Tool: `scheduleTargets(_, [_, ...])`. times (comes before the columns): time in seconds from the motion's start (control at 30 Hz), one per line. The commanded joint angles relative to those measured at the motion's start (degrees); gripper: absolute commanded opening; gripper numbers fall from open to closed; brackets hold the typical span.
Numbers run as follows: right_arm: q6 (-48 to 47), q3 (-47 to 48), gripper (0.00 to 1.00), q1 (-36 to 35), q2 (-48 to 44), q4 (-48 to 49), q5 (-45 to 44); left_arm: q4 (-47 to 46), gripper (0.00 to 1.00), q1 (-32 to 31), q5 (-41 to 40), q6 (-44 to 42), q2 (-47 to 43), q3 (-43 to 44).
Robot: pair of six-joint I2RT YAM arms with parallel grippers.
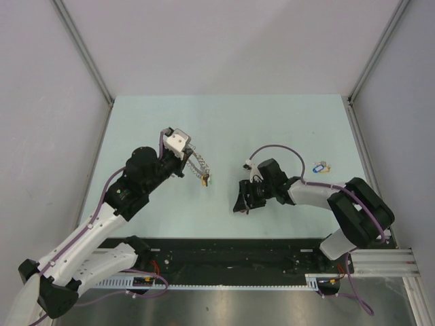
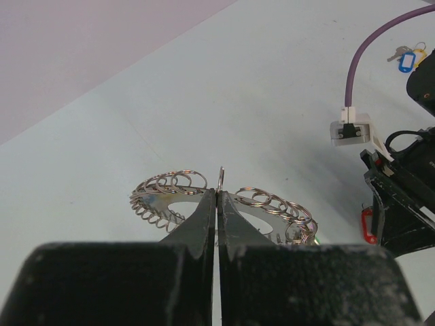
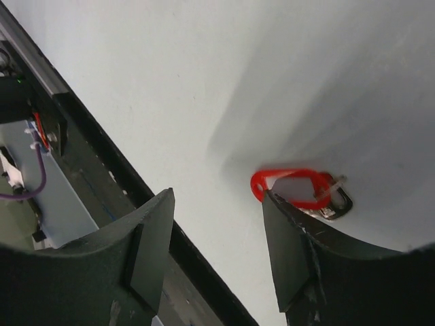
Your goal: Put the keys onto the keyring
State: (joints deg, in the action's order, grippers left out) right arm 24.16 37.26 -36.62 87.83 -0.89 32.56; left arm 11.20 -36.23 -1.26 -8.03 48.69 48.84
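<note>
The keyring (image 2: 170,185), a floppy loop of linked silver rings, hangs from my left gripper (image 2: 219,195), whose jaws are shut on one ring. In the top view the keyring (image 1: 199,166) arcs down to the right from the left gripper (image 1: 187,157), with a small green piece at its lower end. A red-headed key (image 3: 292,183) lies flat on the table at the tip of my right finger, outside the gap. My right gripper (image 3: 217,197) stands open, low over the table with nothing between its fingers; from above the right gripper (image 1: 242,204) is mid-table. Blue and yellow keys (image 1: 319,166) lie together at the far right.
A black rail (image 1: 224,252) runs along the table's near edge, close to the right gripper (image 3: 102,170). A purple cable (image 2: 353,75) loops over the right wrist. Grey walls and metal posts enclose the table on three sides.
</note>
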Motion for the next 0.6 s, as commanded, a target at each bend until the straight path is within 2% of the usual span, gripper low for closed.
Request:
scheduleTargets(0.0, [5.45, -0.08, 0.60, -1.78, 2.25, 10.19, -2.94, -4.79, 0.00, 0.28, 0.55, -1.02, -0.79, 0.56])
scheduleTargets(0.1, [6.60, 0.10, 0.63, -2.14, 2.35, 13.27, -1.45, -4.96, 0.00, 0.28, 0.47, -1.11, -0.61, 0.47])
scheduleTargets(0.2, [5.99, 0.45, 0.64, -2.23, -1.69, 10.92, -1.53, -4.87, 0.00, 0.28, 0.38, -1.11, -0.44, 0.47])
scheduleTargets(0.43, [2.47, 0.54, 0.68, -0.30, -14.61, -7.78, -11.01, -4.87, 0.00, 0.28, 0.55, -1.11, -0.52, 0.56])
scheduleTargets(0.57, [3.25, -0.60, 0.70, 0.41, -16.64, -10.98, -13.04, -4.79, 0.00, 0.28, 0.55, -1.02, -0.26, 0.64])
